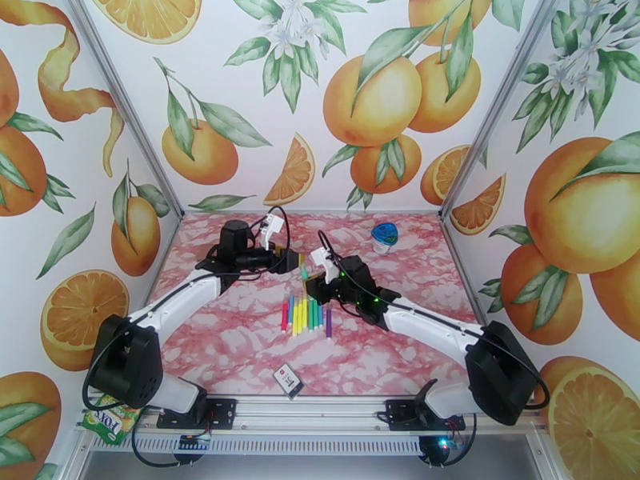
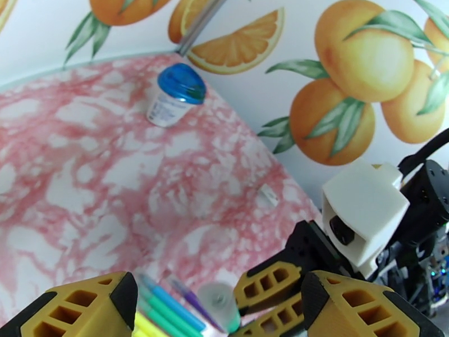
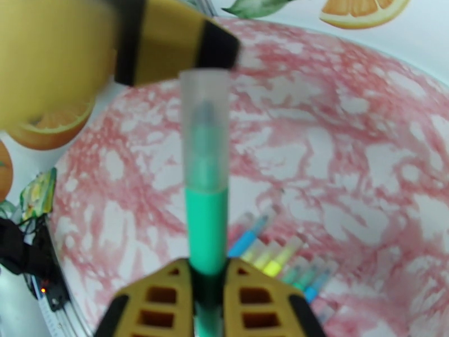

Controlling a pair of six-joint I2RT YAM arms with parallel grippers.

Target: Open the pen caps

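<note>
Green is the colour of the pen (image 3: 207, 220) in hand. The right gripper (image 3: 207, 269) is clamped on its barrel and holds it clear of the pink marbled table (image 1: 240, 346), with the frosted cap (image 3: 205, 124) pointing to 12 o'clock in the right wrist view. That low grip leaves the whole cap free, which looks deliberate, since the other arm needs room to take it.

The left gripper (image 2: 219, 296) has its jaws apart. One yellow finger (image 2: 84, 310) is at 9 o'clock of the cap's end and the other is at 3 o'clock, and neither plainly touches it. I judge the step to be closing on the cap, followed by a straight pull along the pen's axis. A skewed pull could bend the pen in the right grip.

In the top view the row of pens (image 1: 305, 315) lies side by side on the table at 6 o'clock of the two grippers, within easy reach. Their caps are too small to judge. The blue-lidded container (image 1: 385, 236) stands well apart at 2 o'clock.
</note>
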